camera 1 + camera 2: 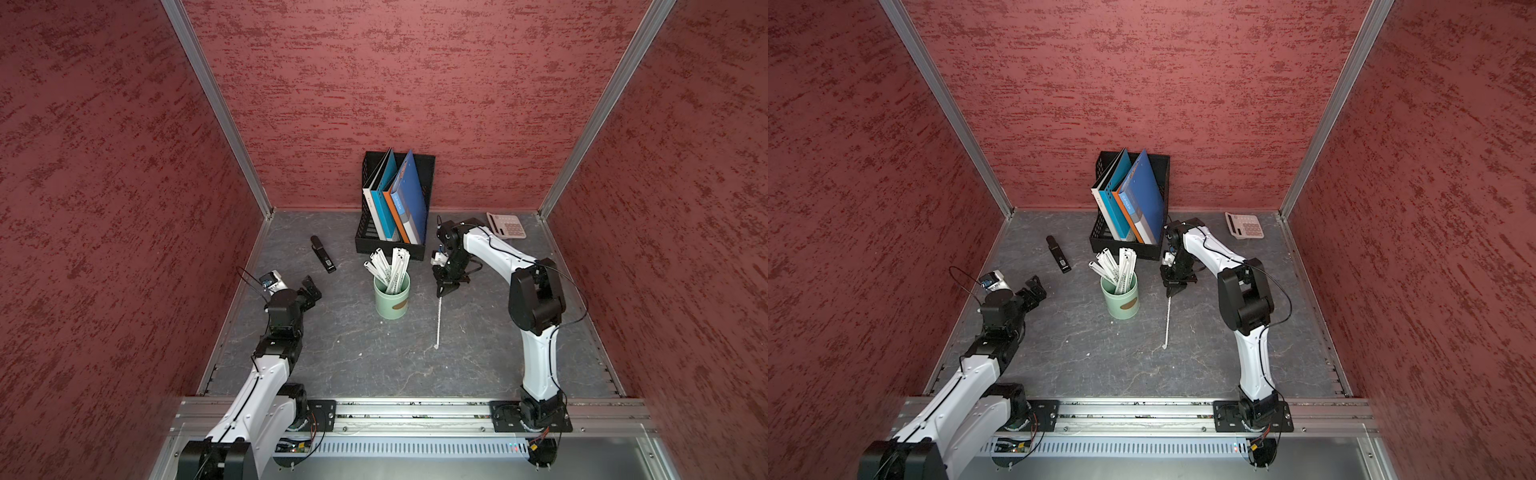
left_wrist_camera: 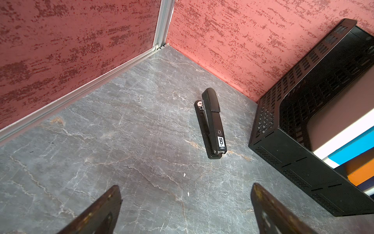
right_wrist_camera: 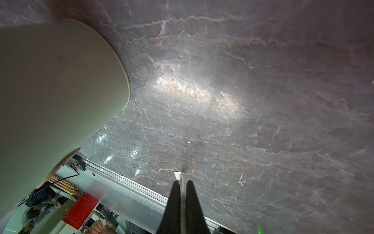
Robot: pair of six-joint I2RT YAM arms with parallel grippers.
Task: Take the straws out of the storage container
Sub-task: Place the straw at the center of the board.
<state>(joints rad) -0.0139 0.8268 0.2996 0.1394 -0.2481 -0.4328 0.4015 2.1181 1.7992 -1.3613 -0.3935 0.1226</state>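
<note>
- Near the middle of the worktop point(image 1: 353, 353) stands the storage container point(image 1: 392, 301) point(image 1: 1122, 301), upright in both top views; the right wrist view shows its pale side point(image 3: 50, 91) close by.
- Bunched inside it, the straws point(image 1: 388, 270) point(image 1: 1115, 268) fan toward the back left corner, their ends well above the rim.
- Beside the container, toward the right edge, the right gripper point(image 1: 444, 290) point(image 1: 1173, 289) point(image 3: 183, 186) points down, its jaws pressed together and pinching the upper end of a lone straw point(image 1: 439, 320) point(image 1: 1168, 322) point(image 3: 178, 175).
- That lone straw runs down toward the front edge; its lower end sits at the worktop, though I cannot tell whether it touches.
- By the left edge, the left gripper point(image 1: 312, 287) point(image 2: 186, 187) has its jaws spread wide over bare worktop.
- A black stapler point(image 1: 323, 254) point(image 2: 211, 123) lies between the left gripper and the file rack point(image 1: 388, 248) point(image 2: 283, 154), which stands at the back edge with folders in it.
- A calculator point(image 1: 506, 225) sits in the back right corner.
</note>
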